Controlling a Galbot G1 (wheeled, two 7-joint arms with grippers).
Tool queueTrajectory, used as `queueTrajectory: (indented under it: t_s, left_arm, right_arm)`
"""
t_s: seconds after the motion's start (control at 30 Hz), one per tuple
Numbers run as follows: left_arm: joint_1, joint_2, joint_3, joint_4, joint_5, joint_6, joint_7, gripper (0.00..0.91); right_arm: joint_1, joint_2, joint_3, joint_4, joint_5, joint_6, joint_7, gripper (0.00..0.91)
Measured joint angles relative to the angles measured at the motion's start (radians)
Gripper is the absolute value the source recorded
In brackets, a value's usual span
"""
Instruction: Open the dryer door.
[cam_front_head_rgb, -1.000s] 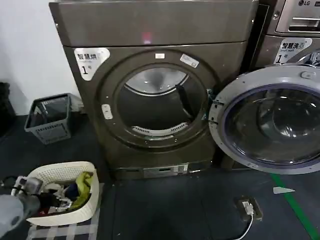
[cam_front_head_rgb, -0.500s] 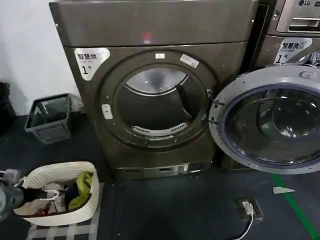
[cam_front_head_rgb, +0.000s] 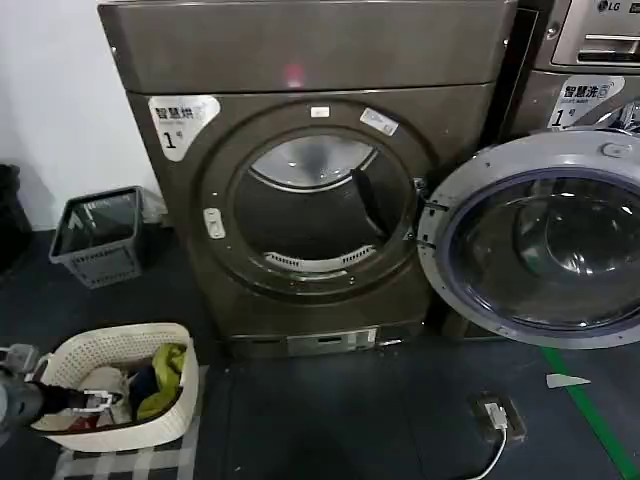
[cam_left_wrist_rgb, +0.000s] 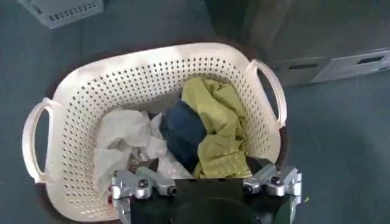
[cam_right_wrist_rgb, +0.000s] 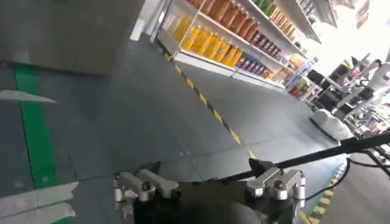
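Left gripper (cam_left_wrist_rgb: 207, 185) spread wide, hovering above cream perforated plastic laundry basket (cam_front_head_rgb: 90, 350). Beside basket, bronze-grey dryer (cam_front_head_rgb: 300, 170); chrome-rimmed round dryer door (cam_front_head_rgb: 540, 240) swung fully open. Right gripper (cam_right_wrist_rgb: 210, 185) likewise wide.

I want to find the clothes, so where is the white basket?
In the head view, the white basket sits on the floor at lower left, in front of the dryer, with the left hand open over it.

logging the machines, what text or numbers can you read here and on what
"1", under blurred Chinese characters: white sticker on the dryer.
"LG": neighbouring machine's panel.
"1", with characters and small print too blurred to read: that machine's sticker.
Small stickers above the drum opening: unreadable.
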Motion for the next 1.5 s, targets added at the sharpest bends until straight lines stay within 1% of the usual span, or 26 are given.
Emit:
queueTrajectory:
  t_s: [0.3, 0.63, 0.7, 0.8, 0.93, 1.03, 1.5]
  left_arm:
    - [-0.003, 0.006, -0.002, 0.005, 0.006, 0.000, 0.002, 0.907]
    - [-0.002, 0.005, -0.002, 0.009, 0.021, 0.000, 0.005, 0.907]
    - [-0.002, 0.004, -0.002, 0.010, 0.023, 0.000, 0.006, 0.907]
    - [-0.002, 0.003, -0.002, 0.011, 0.027, 0.000, 0.007, 0.907]
    - [-0.002, 0.000, -0.002, 0.013, 0.033, 0.000, 0.010, 0.907]
    - [-0.001, 0.000, -0.002, 0.014, 0.035, 0.000, 0.012, 0.907]
    - [0.001, -0.010, -0.002, 0.016, 0.051, 0.000, 0.019, 0.907]
  right_arm:
    - [-0.002, 0.001, 0.001, 0.006, 0.006, -0.006, -0.005, 0.907]
    - [-0.004, 0.003, 0.009, -0.020, -0.001, -0.009, 0.027, 0.907]
    - [-0.004, 0.005, 0.010, -0.021, -0.003, -0.017, 0.042, 0.907]
    - [-0.005, 0.009, 0.013, -0.016, -0.006, -0.044, 0.074, 0.907]
    - [-0.005, 0.017, 0.020, 0.002, -0.014, -0.103, 0.117, 0.907]
    - [-0.003, 0.022, 0.026, 0.014, -0.014, -0.131, 0.133, 0.907]
    - [0.003, 0.021, 0.031, 0.025, -0.010, -0.130, 0.129, 0.907]
